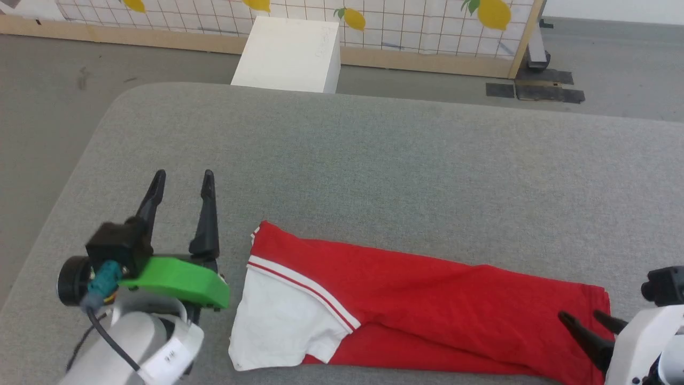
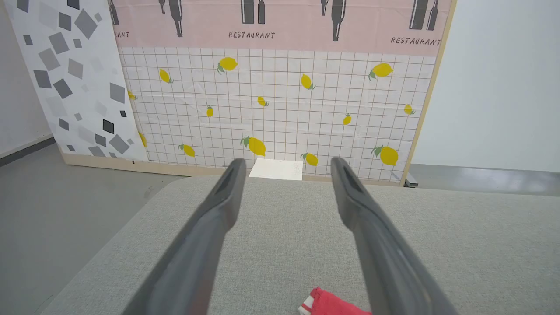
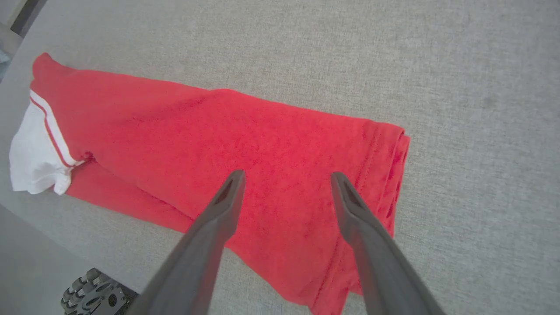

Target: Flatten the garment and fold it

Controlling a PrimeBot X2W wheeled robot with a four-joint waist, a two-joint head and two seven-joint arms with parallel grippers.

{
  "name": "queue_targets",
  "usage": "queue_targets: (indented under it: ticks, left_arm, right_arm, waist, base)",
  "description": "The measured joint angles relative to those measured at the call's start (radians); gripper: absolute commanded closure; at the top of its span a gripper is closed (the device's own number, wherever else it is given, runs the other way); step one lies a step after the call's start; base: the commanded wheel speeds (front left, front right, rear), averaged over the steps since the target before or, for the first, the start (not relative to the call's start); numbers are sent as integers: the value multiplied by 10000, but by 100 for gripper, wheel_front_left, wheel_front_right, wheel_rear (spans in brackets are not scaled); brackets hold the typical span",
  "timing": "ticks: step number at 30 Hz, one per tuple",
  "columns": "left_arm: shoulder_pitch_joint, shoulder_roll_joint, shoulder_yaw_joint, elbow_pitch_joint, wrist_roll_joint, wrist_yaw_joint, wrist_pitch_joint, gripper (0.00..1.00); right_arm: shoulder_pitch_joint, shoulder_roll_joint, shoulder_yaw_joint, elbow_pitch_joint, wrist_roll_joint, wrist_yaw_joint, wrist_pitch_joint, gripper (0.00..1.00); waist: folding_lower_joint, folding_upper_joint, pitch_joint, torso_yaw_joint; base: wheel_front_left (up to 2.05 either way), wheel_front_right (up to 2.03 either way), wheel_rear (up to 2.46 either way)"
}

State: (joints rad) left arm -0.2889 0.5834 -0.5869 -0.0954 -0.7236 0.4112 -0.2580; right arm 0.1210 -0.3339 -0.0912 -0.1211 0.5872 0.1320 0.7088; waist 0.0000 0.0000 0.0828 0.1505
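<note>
Garment: the red jersey (image 1: 427,299) lies as a long narrow band across the near part of the table, doubled over itself, with a lower red layer showing along the near edge.
Sleeve end: its white sleeve (image 1: 278,321), edged in red-and-white stripe, lies at my left end of the band.
Hem end: the stitched hem (image 3: 389,166) lies at my right end, the layers stacked there.
My right gripper: (image 1: 580,315) my fingers are spread apart with nothing between them, over the red cloth just inside the hem; in my right wrist view (image 3: 287,175) I cannot tell whether the tips touch the fabric.
My left gripper: (image 1: 184,176) my fingers are parted and empty, over bare surface just beside the sleeve end and pointing toward the far edge; in my left wrist view (image 2: 287,164) a corner of the jersey (image 2: 332,304) shows below them.
Table: grey fabric top (image 1: 406,155) with a rounded corner.
Beyond: a white box (image 1: 291,53) stands on the floor against a lemon-print grid panel (image 1: 427,21).
</note>
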Motion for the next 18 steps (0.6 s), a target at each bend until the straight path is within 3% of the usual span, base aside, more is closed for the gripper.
queue_targets:
  ticks: [3, 8, 18]
  left_arm:
    - [553, -541, 477, 15, 1427, -265, 0, 0]
    - [1278, -828, 508, 543, 3511, -516, 0, 0]
    - [1881, -1206, 669, 1112, 4775, -1367, 0, 0]
  right_arm:
    - [56, 360, -332, 90, -604, 0, 520, 0]
    - [30, 767, -767, 245, -1515, 0, 1214, 0]
    - [-295, 1007, -1292, 842, -2364, 0, 1580, 0]
  waist:
    - [0, 0, 77, -45]
    - [0, 0, 203, -101]
    - [0, 0, 511, 72]
  base:
    - [0, 0, 0]
    - [0, 0, 0]
    - [0, 0, 0]
